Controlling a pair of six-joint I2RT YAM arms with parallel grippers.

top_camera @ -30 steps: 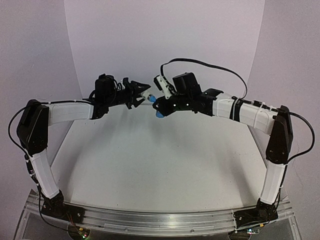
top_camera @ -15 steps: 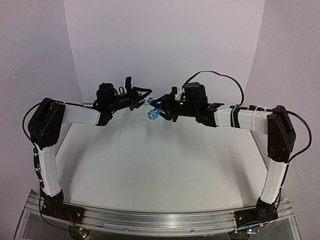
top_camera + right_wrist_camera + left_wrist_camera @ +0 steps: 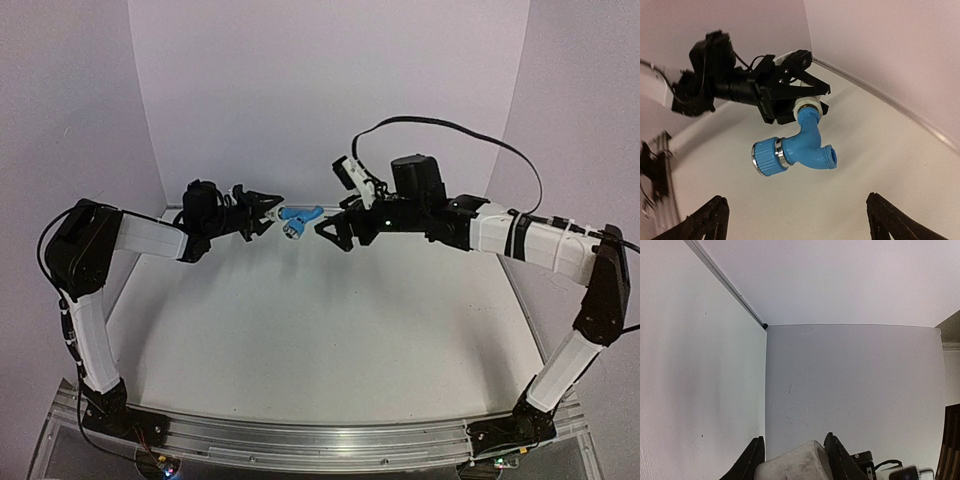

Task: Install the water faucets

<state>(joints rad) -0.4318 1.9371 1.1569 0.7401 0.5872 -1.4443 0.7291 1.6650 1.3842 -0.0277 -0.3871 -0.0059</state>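
The right tool (image 3: 333, 234) had released the blue tap (image 3: 799, 150) and stood open, backed just clear. The left tool (image 3: 270, 215) gripped the white fitting (image 3: 807, 105), tap attached, above the bench (image 3: 320, 340).

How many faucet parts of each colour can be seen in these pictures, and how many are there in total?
Blue: 1, the tap
White: 1, the fitting
Total: 2
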